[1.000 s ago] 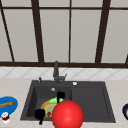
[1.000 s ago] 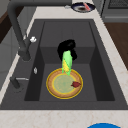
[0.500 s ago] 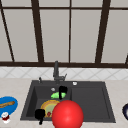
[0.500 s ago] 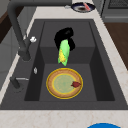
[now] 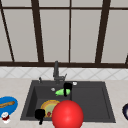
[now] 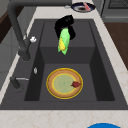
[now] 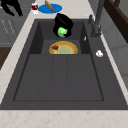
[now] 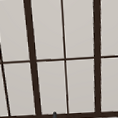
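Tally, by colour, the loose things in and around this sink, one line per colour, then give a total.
Green: 1, corn cob held by right hand
Yellow: 1, plate
Red: 2, small piece on the plate and red-and-white jar
Blue: 1, dish
Brown: 1, bread
Black: 1, pan
Total: at least 7

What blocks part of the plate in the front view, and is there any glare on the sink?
Front view: a big red ball covers part of the yellow plate; left side view: the dark sink looks matte, with no glare.

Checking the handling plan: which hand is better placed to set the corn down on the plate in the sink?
Right hand: it grips the corn above the basin, near the plate. The left hand hangs empty at the sink's front edge.
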Motion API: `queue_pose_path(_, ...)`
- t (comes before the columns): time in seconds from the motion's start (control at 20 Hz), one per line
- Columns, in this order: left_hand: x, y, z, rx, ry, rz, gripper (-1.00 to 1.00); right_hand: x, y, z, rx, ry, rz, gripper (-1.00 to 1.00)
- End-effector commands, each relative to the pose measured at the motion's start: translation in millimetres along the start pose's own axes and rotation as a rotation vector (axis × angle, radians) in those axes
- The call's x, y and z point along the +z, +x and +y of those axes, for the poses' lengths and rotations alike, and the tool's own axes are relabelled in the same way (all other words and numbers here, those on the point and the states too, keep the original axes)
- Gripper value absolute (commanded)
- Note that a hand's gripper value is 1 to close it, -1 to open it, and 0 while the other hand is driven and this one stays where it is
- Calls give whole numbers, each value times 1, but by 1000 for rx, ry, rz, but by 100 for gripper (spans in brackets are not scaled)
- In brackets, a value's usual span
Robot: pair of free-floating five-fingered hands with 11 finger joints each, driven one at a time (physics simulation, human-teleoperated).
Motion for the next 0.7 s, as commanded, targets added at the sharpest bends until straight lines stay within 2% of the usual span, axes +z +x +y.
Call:
queue_pose_path(0.0,0,0,0,0,0,0,0,3,-21,-21,-24,-2,55,100)
queue_pose_path(0.25,0,0,0,0,0,0,0,9,-52,-43,-15,-3,54,100)
queue_pose_path(0.65,0,0,0,0,0,0,0,15,-105,-60,-18,5,30,100)
